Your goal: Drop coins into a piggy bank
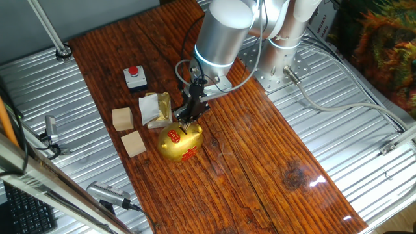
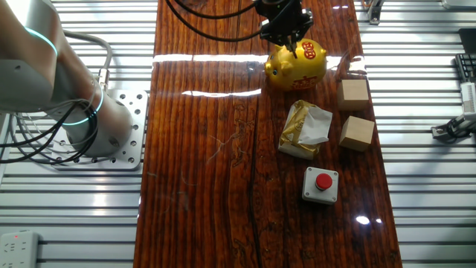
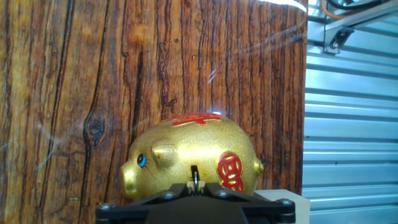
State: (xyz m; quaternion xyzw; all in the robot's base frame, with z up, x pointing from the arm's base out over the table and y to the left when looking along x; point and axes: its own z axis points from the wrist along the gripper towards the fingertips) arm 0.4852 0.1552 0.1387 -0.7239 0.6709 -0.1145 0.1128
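Observation:
The shiny gold piggy bank (image 1: 181,143) with red markings stands on the wooden table, beside the cubes. My gripper (image 1: 190,119) hangs right over its back; from the other fixed view the gripper (image 2: 286,37) sits just above the pig (image 2: 299,62). In the hand view the piggy bank (image 3: 193,152) fills the lower middle, snout to the left. The gripper (image 3: 195,185) is shut on a thin coin (image 3: 195,175) seen edge-on, its edge pointing at the pig's back. The slot itself shows as a dark slit at the fingertips.
Two tan wooden cubes (image 1: 122,118) (image 1: 133,143) and a white-and-gold foil wrapper (image 1: 156,108) lie left of the pig. A grey box with a red button (image 1: 135,77) sits farther back. Ribbed metal surfaces flank the wooden board (image 1: 260,169).

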